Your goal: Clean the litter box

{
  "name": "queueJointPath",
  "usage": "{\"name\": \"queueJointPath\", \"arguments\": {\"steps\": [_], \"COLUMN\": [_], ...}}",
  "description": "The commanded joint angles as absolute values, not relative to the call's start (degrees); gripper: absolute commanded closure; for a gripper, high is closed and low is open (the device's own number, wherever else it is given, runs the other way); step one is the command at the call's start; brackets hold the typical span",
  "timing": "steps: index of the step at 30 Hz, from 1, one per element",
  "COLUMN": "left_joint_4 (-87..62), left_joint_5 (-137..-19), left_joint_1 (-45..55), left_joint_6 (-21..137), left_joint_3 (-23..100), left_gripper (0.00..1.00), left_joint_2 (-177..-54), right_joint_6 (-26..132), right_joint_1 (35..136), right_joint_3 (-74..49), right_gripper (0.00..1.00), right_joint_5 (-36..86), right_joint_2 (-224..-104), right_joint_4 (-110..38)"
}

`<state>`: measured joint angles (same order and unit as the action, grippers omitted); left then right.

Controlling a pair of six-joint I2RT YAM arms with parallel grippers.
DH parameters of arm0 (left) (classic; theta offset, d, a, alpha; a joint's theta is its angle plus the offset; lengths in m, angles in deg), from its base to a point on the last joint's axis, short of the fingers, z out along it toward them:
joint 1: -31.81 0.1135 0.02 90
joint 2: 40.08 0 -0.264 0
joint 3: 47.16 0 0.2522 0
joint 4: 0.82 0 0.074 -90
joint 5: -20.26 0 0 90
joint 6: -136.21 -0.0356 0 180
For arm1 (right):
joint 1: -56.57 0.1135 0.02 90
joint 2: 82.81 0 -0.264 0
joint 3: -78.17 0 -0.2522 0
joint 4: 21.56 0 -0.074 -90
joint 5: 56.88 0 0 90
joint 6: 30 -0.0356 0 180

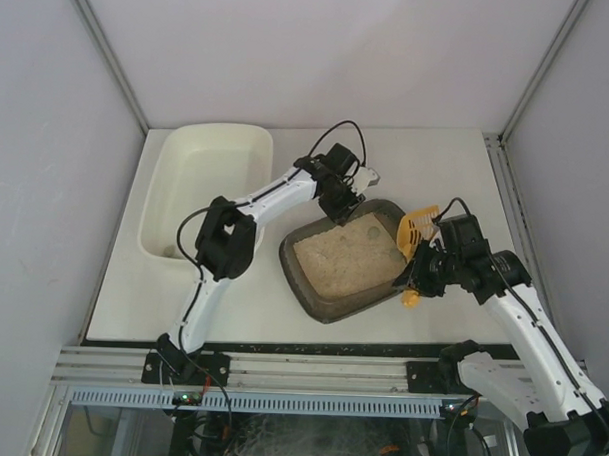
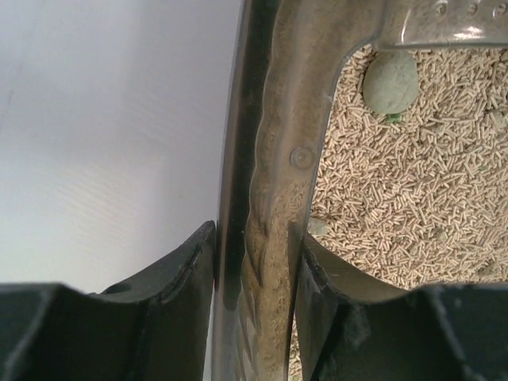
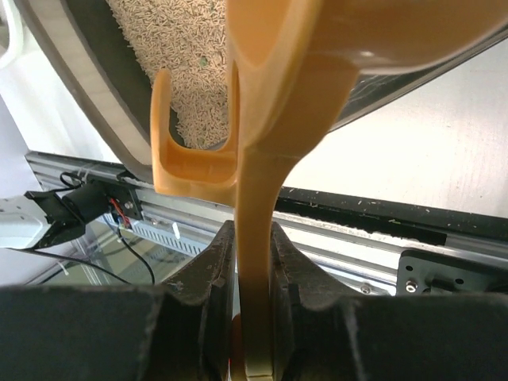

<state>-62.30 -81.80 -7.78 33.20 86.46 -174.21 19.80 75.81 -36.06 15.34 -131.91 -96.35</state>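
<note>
As the left gripper [image 1: 345, 210] pinches the litter box [image 1: 310, 294] beside a white tub [image 1: 158, 183], the right gripper [image 1: 424, 273] clamps a scoop [image 1: 414, 231].

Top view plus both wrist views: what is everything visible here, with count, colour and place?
litter box: one, dark brown-grey, centre of table
litter: beige pellets, inside the litter box
lumps: at least two, grey-green, on the litter
scoop: one, orange, at litter box's right edge
tub: one, white, table's far left
table: one, white, under everything
left gripper: one, black, clamped on litter box's far rim
right gripper: one, black, shut on scoop's handle
</note>
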Motion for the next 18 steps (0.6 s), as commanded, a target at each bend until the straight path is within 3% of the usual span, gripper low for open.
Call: {"name": "queueJointPath", "arguments": {"steps": [1, 8, 18], "left_joint_4": [-62.7, -65.6, -62.6], "left_joint_5": [-78.7, -78.9, -75.9], "left_joint_1": [-6.8, -6.3, -6.3], "left_joint_6": [40.9, 54.0, 66.0], "left_joint_3": [77.3, 67.2, 57.1], "left_gripper": [0.56, 0.61, 0.67], "left_joint_2": [-166.1, -159.2, -148.1], "right_joint_6": [23.4, 30.3, 40.0], "right_joint_1": [75.5, 76.5, 88.7], "right_joint_3": [-35.8, -29.1, -12.3], "right_gripper": [1.00, 1.00, 1.00], "right_joint_5": [12.5, 9.4, 23.1], "right_joint_2": [-135.5, -148.2, -169.3], "right_joint_4": [-92.4, -92.3, -104.8]}}
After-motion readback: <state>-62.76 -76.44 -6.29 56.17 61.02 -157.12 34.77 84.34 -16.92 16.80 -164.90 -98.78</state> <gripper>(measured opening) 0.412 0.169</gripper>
